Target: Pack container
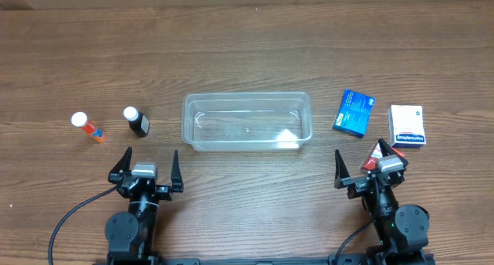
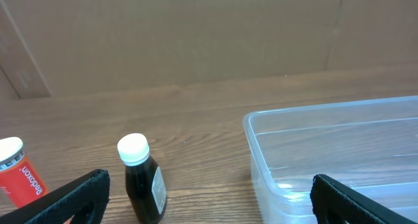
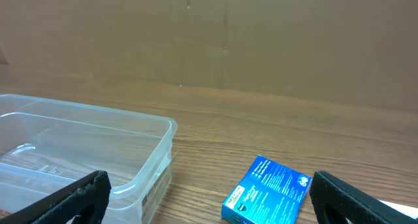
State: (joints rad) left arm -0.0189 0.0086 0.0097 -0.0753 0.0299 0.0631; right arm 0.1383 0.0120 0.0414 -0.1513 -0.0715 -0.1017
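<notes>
The clear plastic container (image 1: 247,122) stands empty at the table's middle; it also shows in the left wrist view (image 2: 333,152) and the right wrist view (image 3: 78,152). A dark brown bottle with a white cap (image 1: 137,122) (image 2: 144,181) and an orange tube with a white cap (image 1: 87,127) (image 2: 19,175) stand to its left. A blue box (image 1: 354,113) (image 3: 266,191) and a white box (image 1: 407,126) lie to its right. My left gripper (image 1: 147,171) (image 2: 209,214) is open and empty in front of the bottle. My right gripper (image 1: 372,166) (image 3: 209,214) is open and empty near the blue box.
A small red item (image 1: 376,155) lies by the right gripper's right finger, partly hidden. A brown cardboard wall (image 2: 196,34) stands behind the table's far edge.
</notes>
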